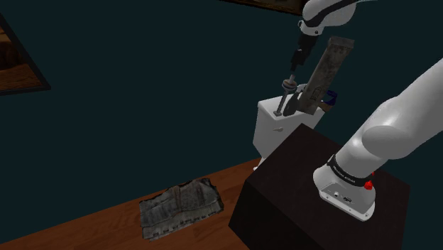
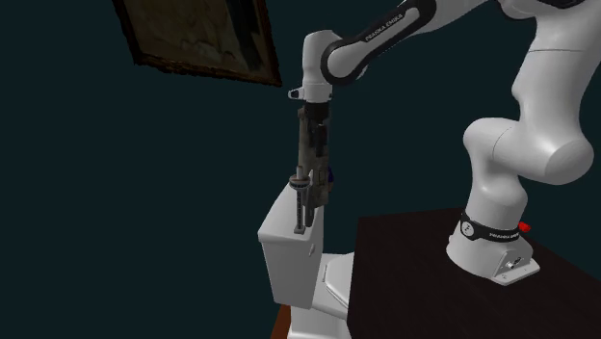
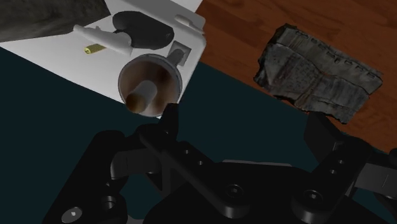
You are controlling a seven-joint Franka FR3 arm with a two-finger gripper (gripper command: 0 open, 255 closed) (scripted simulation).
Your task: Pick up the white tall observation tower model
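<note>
Shows reddish-brown wood grain on the floor (image 1: pixel 85 227), rough creased grey cloth on the bundle (image 1: pixel 179 207) lying there. Reads smooth plain white on the tank (image 1: pixel 273 128) and glossy white on the arm (image 1: pixel 390 135). Looks matt black on the gripper (image 3: pixel 245 124), matt dark on the stand (image 1: pixel 291 185).

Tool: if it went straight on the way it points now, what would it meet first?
Probably the tower model: its round top lies just ahead of one finger of the open tool, not between the two. The midline seems to pass beside the white tank; depth is unclear.
</note>
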